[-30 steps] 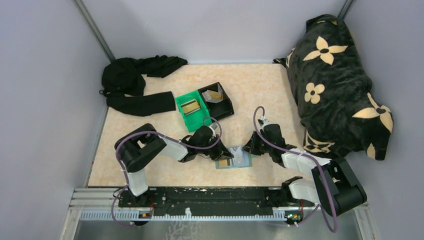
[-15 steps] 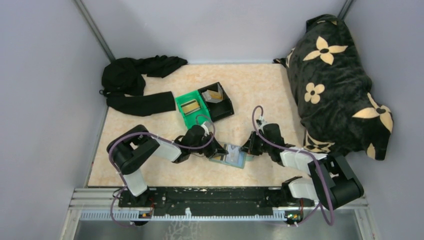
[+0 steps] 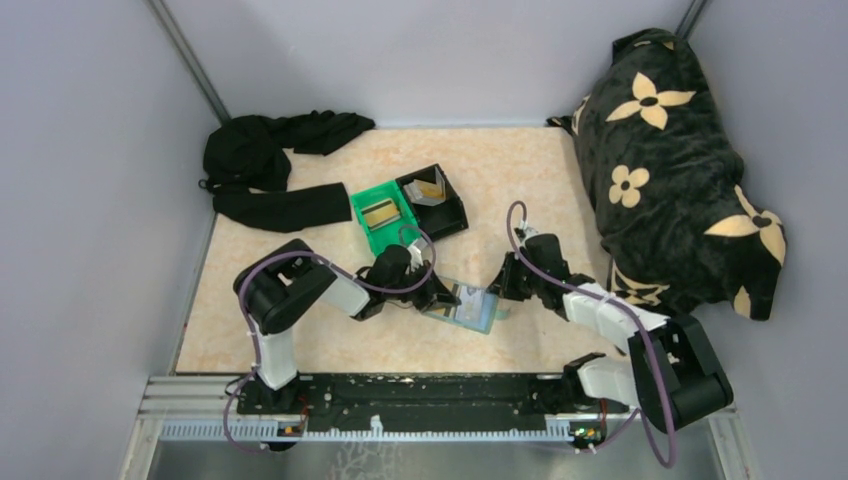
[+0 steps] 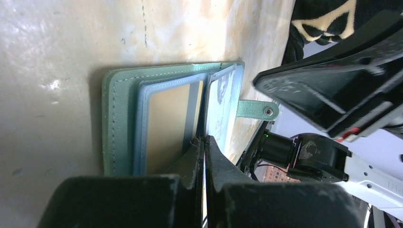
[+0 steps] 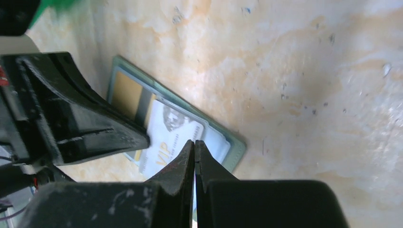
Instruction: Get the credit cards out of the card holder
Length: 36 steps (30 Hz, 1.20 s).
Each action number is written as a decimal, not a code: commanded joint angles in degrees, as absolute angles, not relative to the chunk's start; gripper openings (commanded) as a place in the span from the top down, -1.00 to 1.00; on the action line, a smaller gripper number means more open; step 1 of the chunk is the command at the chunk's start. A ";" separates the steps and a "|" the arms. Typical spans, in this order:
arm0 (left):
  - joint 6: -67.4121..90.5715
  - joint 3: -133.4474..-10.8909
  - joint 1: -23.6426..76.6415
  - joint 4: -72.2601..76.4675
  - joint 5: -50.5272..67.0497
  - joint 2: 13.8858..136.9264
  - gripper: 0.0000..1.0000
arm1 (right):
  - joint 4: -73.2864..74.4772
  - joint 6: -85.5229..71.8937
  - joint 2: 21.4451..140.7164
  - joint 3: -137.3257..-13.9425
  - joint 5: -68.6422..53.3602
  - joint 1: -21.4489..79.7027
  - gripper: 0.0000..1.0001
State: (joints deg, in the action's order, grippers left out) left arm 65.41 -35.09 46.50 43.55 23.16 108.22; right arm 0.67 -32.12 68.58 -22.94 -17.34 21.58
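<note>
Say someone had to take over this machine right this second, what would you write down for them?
Left fingers: shut, tips at the fold of the wallet, beside the gold card.
Right fingers: shut, tips over the pale card.
Wallet: open on the table between both arms, both cards inside it.
Done: wallet lies open.
Left: pull out both cards.

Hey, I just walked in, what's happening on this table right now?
Two robot arms are working on an open card holder lying flat on the table. The left gripper and the right gripper are both shut, with their tips down at it from opposite sides. A tan-gold card and a pale card sit in its sleeves; neither is out yet.
</note>
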 commanded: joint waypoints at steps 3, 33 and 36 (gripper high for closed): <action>63.70 -35.55 45.15 45.95 24.90 110.71 1.00 | 6.67 -30.52 64.87 -29.66 -14.68 21.48 1.00; 72.47 -28.05 41.88 80.24 32.63 119.59 1.00 | -4.36 -39.82 70.80 -18.11 -13.26 28.92 1.00; 70.51 -27.44 41.25 77.42 32.01 117.36 1.00 | -3.19 -39.41 70.14 -18.10 -12.36 28.71 1.00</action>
State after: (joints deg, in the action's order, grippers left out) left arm 69.71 -28.71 42.15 75.13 31.14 119.09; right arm -5.06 -40.27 69.58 -19.49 -15.40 28.49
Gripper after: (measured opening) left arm 0.005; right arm 0.004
